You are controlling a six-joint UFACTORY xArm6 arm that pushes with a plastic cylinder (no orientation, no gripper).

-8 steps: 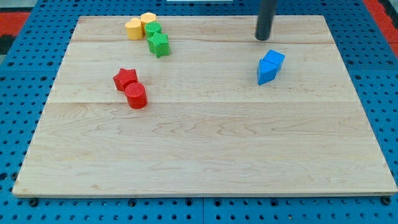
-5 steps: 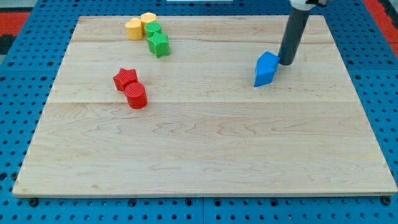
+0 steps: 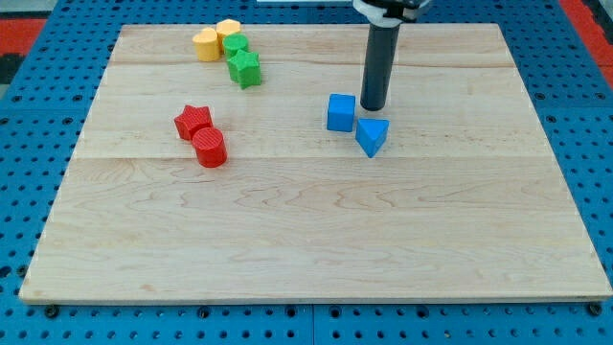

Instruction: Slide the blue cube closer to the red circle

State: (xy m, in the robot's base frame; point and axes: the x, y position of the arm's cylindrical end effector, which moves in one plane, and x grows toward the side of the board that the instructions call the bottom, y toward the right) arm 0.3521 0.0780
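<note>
Blue cube (image 3: pixel 340 112) sits a little right of the desk's middle, square-faced and matte, with my tip (image 3: pixel 373 107) just beside its right edge and a blue triangular block (image 3: pixel 372 135) close below the tip; the rod carries no jaws, so there is nothing to spread or pinch. Red circle (image 3: pixel 210 148) lies well apart toward the view's left, touching a red star (image 3: pixel 193 121) above it. Near the top edge of the pale wooden desk (image 3: pixel 316 230), two yellow blocks (image 3: pixel 216 40) and two green blocks (image 3: pixel 240 59) cluster.
</note>
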